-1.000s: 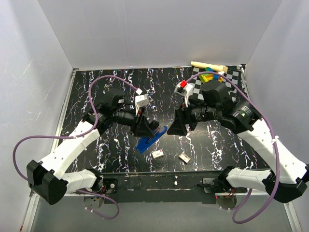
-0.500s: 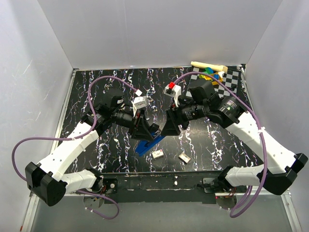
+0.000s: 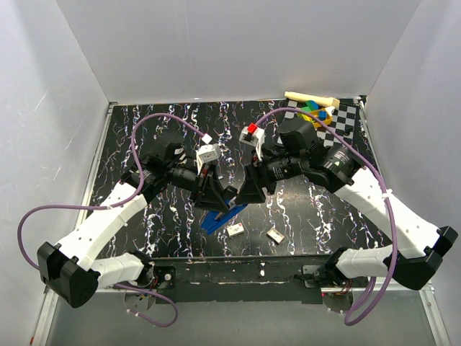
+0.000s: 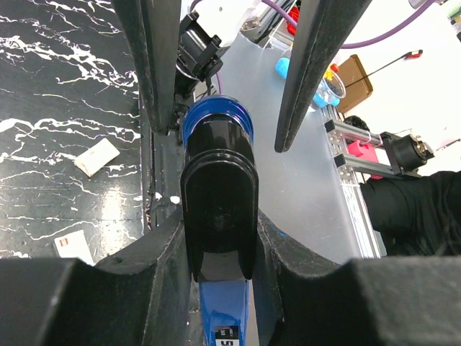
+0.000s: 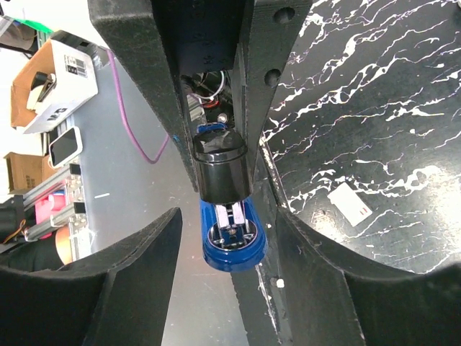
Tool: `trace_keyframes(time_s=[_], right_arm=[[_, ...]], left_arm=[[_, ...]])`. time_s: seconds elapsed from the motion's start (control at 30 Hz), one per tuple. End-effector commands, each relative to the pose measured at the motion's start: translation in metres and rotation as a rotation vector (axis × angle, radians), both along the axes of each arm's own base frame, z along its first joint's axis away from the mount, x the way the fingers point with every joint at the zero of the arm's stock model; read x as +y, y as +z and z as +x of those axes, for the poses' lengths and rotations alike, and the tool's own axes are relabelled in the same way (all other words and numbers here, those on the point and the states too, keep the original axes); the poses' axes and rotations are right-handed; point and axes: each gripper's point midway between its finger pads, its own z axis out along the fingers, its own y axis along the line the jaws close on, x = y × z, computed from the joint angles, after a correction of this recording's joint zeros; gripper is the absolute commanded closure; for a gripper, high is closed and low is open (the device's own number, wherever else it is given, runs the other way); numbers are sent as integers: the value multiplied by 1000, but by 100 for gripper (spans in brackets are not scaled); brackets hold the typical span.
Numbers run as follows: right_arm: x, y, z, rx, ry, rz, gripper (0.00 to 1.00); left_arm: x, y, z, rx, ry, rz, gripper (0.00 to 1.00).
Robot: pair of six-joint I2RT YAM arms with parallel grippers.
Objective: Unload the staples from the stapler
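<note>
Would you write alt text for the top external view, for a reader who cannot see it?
Two robot arms meet mid-table over a blue stapler: the left gripper grips it, and the open right gripper straddles its far end. Two small white pieces lie on the black marbled table nearby; a block toy sits in the far right corner.

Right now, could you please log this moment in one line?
left gripper: shut on stapler | right gripper: open around stapler's end | table: white scraps

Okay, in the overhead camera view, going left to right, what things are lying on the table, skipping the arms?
first small white piece → second small white piece → colourful block toy at the far edge → checkered mat
</note>
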Motion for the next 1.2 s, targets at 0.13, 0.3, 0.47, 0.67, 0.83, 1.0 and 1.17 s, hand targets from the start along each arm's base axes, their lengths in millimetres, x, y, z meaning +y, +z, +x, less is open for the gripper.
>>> trace_keyframes(time_s=[0.13,0.3,0.47,0.67,0.83,1.0,1.17], right_arm=[[11,4,-8,3,49,48,41],[15,4,-13,11,69,58,62],[12,6,-16,-6,70,89,99],[3,-15,-31,29,70,128,99],[-4,-35,-43,84,56,149,99],[-5,-46,-50,117,43,176,99],[-3,-50,-55,142,49,199,99]], left_arm=[[3,28,-14,-47,-67,-84,100],[3,29,-15,-48,-69,-88,100],[2,34,-13,-56,-61,-97,100],[-2,56,-3,-118,42,-158,100],[-3,79,2,-140,123,-231,100],[-4,95,3,-151,151,-290,100],[-5,102,7,-152,178,-303,100]])
